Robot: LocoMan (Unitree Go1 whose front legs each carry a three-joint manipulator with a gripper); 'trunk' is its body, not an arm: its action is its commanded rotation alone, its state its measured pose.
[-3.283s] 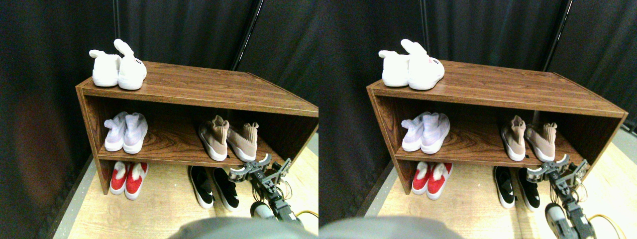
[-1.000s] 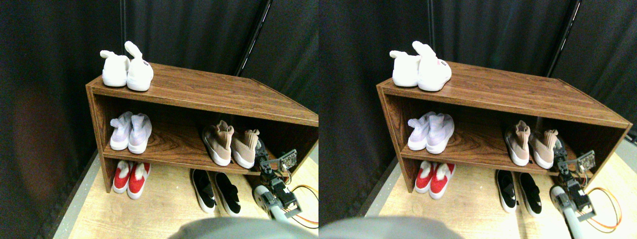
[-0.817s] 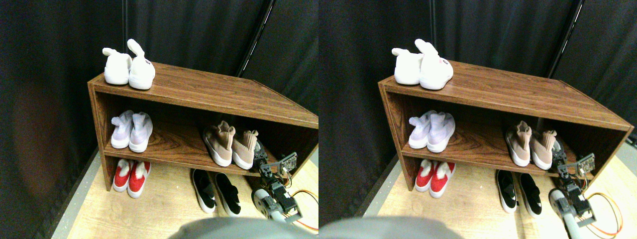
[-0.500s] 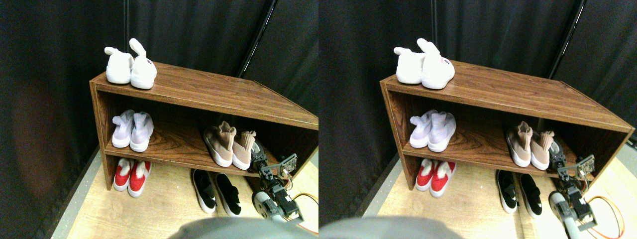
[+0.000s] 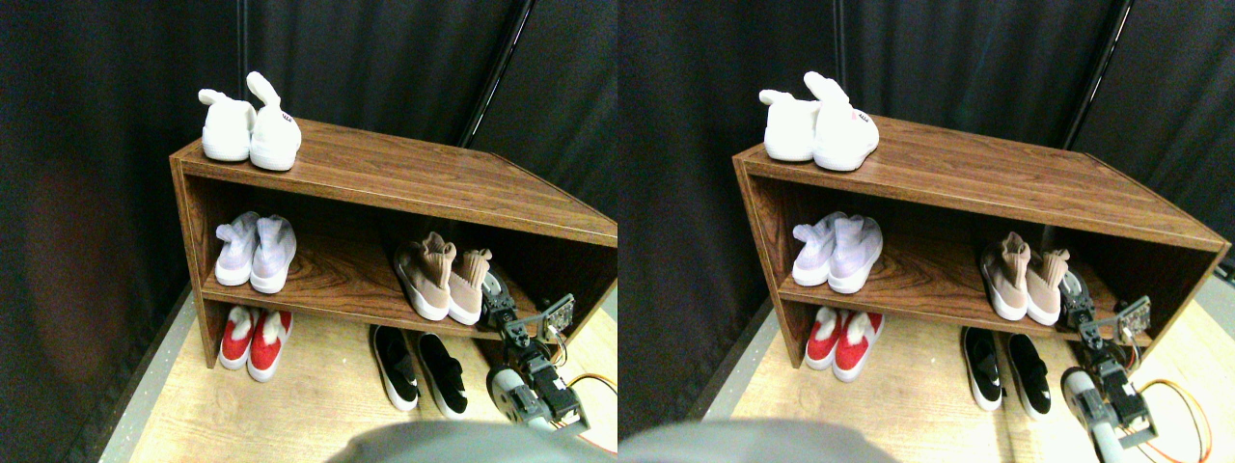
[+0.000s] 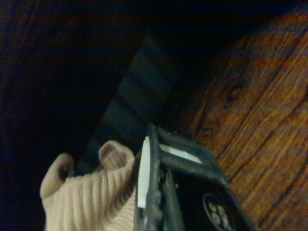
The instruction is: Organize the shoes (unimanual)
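The tan knit sneakers (image 5: 444,278) stand on the middle shelf (image 5: 338,285) of the wooden shoe rack (image 5: 405,178), toward its right end, the two shoes touching side by side with heels to the front. The black slip-ons (image 5: 417,365) lie as a pair on the floor (image 5: 318,395) under that shelf, close together.

The right claw (image 5: 497,299) is at the outer side of the right tan sneaker (image 5: 471,285), against it or just beside it. Whether the claw is released or clenched I cannot tell; no picture shows the gap.

I judge the tan sneaker to be light and soft. Its ribbed sock collar (image 6: 91,192) would fold under pressure, so a grip there may slip or only stretch the knit. The white sole looks stiffer; a push low on the sole edge should move the shoe more truly on the smooth wood. The slip-ons seem low and flat, easier to slide than to lift.

The stereo view gives the whole arrangement, both pairs and the arm coming from the lower right. The wrist view shows only what is close: the knit collar lying right beside the dark jaw frame, the wood grain of the shelf, and a dark back wall. It does not show the second shoe.
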